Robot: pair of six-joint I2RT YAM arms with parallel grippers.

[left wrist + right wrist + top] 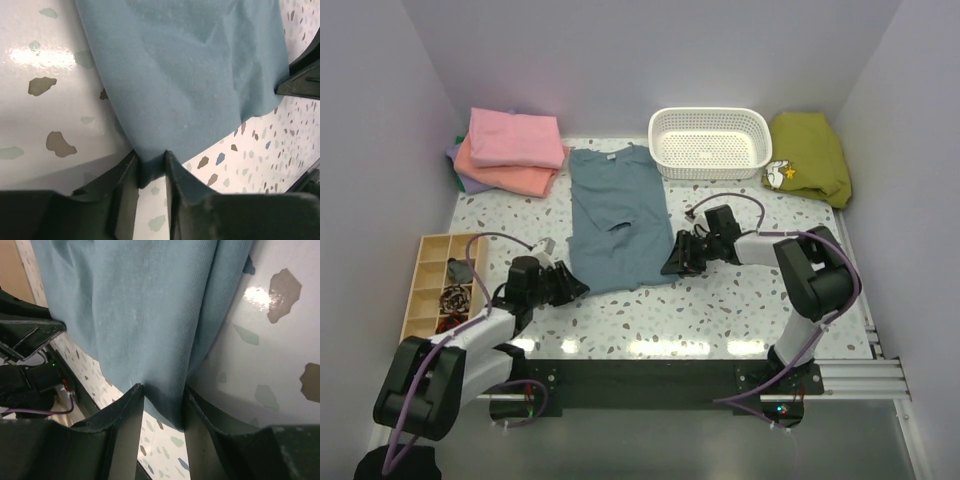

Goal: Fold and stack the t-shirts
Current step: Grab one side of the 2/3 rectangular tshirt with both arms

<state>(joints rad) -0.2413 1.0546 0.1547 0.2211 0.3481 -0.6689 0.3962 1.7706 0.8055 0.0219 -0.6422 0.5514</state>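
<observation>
One blue-grey t-shirt (618,215) lies flat; the left gripper (576,286) and right gripper (671,264) each pinch a hem corner. At least four folded shirts (515,140) sit stacked far left.

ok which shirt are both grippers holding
The blue-grey t-shirt spread flat mid-table: the left gripper and right gripper each pinch its near hem. The pink shirt and salmon-orange shirt lie folded in the far-left corner, untouched.

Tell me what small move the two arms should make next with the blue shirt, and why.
The left gripper and right gripper each pinch a near corner of the blue-grey t-shirt, which lies flat at full length. So probably lift both together and carry that near edge toward the neck end, folding it in half.
</observation>
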